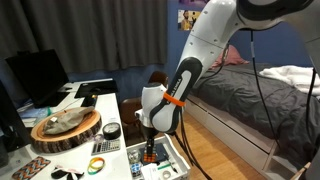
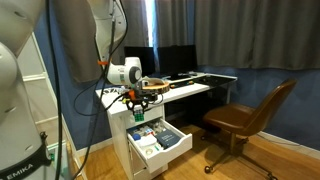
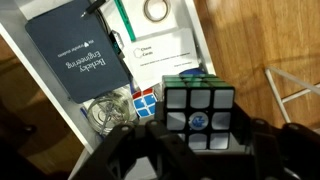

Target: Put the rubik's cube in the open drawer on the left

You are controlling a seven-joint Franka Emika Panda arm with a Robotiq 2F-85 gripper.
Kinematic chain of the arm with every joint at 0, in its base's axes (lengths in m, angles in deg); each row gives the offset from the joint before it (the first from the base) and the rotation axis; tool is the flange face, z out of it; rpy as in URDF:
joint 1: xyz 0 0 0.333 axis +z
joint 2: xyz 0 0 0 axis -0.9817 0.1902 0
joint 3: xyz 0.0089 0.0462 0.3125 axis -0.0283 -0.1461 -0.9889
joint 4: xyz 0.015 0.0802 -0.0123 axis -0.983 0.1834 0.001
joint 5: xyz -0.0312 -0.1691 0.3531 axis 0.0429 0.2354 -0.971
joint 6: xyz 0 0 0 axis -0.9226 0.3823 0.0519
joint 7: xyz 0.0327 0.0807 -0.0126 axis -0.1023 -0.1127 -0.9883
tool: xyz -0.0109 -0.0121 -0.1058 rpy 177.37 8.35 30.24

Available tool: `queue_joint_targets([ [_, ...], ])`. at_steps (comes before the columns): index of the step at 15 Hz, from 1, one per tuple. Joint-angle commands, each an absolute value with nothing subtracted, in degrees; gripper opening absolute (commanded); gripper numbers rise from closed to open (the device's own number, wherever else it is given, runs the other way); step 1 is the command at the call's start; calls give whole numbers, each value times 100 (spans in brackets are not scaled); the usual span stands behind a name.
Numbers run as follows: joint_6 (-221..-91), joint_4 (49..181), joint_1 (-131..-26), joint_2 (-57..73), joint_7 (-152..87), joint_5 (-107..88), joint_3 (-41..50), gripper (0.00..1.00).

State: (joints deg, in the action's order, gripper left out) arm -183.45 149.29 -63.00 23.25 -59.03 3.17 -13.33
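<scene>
Rubik's cube [image 3: 200, 112] is clamped between the fingers [image 3: 128, 152], which are closed on two opposite sides of it, so it's off the desk and hanging in the air. The open drawer [image 3: 42, 78] lies straight below the fingers, and that's the relation that matters: from the wrist view the move left looks like a plain drop down, not sideways. A cube has no long axis, so orientation shouldn't matter.

The catch is that the drawer is pretty full. Beyond the fingertips there's a dark blue book [image 3: 80, 55] and white papers [image 3: 165, 45]. Just beside the held cube sit a smaller puzzle cube [image 3: 146, 102] and a coiled cable [image 3: 105, 113]. I'd guess it lands on or against those unless it's lowered gently.
</scene>
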Motion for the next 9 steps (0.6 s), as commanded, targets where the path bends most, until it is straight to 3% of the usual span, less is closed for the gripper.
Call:
queue_joint_targets([
  [1,-18681,14401,-6670,3105,-6581,429,-1667,37],
  [8,-18718,13462,-6416,4228,-6793,820,-1522,37],
  [9,-18723,13825,-6475,3891,-6631,762,-1547,37],
])
